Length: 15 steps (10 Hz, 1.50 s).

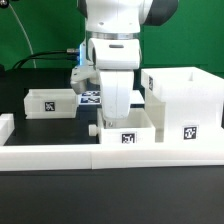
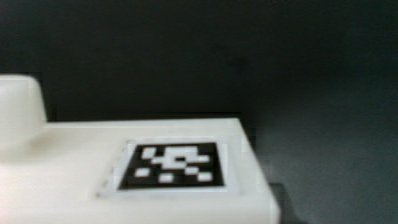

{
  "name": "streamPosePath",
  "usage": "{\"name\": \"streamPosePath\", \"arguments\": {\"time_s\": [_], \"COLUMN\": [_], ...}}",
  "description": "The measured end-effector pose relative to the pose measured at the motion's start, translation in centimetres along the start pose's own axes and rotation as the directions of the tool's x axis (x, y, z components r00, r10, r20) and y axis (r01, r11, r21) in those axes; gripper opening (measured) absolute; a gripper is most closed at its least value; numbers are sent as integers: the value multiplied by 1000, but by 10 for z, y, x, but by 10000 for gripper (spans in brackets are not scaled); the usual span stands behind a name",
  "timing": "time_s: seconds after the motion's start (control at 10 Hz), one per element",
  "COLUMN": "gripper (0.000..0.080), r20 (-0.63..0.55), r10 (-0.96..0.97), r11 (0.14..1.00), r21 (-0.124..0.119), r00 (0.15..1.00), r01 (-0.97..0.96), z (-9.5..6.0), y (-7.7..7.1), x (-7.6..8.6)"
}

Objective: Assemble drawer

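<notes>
The arm point(image 1: 118, 40) runs off the exterior view at twelve o'clock and covers most of the marker board point(image 1: 90, 97). Its fingers are hidden at the middle tray point(image 1: 125, 128), their spread untellable. The wrist view's tag point(image 2: 175, 165) is blurred.

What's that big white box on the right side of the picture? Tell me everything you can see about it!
The box case is the biggest white piece, smooth and plastic-looking, with thin straight walls. Its open side faces up, and its inner walls show. One black-and-white square tag sits low on the wall facing the camera. It stands level on the dark table, just behind the long white rail. The middle tray sits close beside it; I cannot tell whether they touch.
</notes>
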State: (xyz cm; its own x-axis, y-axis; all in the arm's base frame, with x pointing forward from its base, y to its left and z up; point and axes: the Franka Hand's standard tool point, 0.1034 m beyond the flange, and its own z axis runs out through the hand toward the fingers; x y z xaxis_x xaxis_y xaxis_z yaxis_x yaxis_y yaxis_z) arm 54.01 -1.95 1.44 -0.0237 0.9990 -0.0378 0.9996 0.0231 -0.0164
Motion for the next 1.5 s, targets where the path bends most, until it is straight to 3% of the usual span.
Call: {"name": "streamPosePath", "arguments": {"time_s": [0.1, 0.3, 0.6, 0.9, 1.5], "gripper": [42, 42, 42, 42, 42], "r20": [0, -2, -1, 2, 2], "r10": [-7, -2, 0, -14, -13], "r11": [1000, 999, 999, 999, 1000], "r21": [-2, -36, -32, -31, -26], "r00": [1000, 1000, 1000, 1000, 1000], "r01": [7, 2, 0, 14, 13], "z": [0, 1, 1, 0, 1], "y": [0, 2, 1, 3, 2], "x": [0, -1, -1, 11, 11]}}
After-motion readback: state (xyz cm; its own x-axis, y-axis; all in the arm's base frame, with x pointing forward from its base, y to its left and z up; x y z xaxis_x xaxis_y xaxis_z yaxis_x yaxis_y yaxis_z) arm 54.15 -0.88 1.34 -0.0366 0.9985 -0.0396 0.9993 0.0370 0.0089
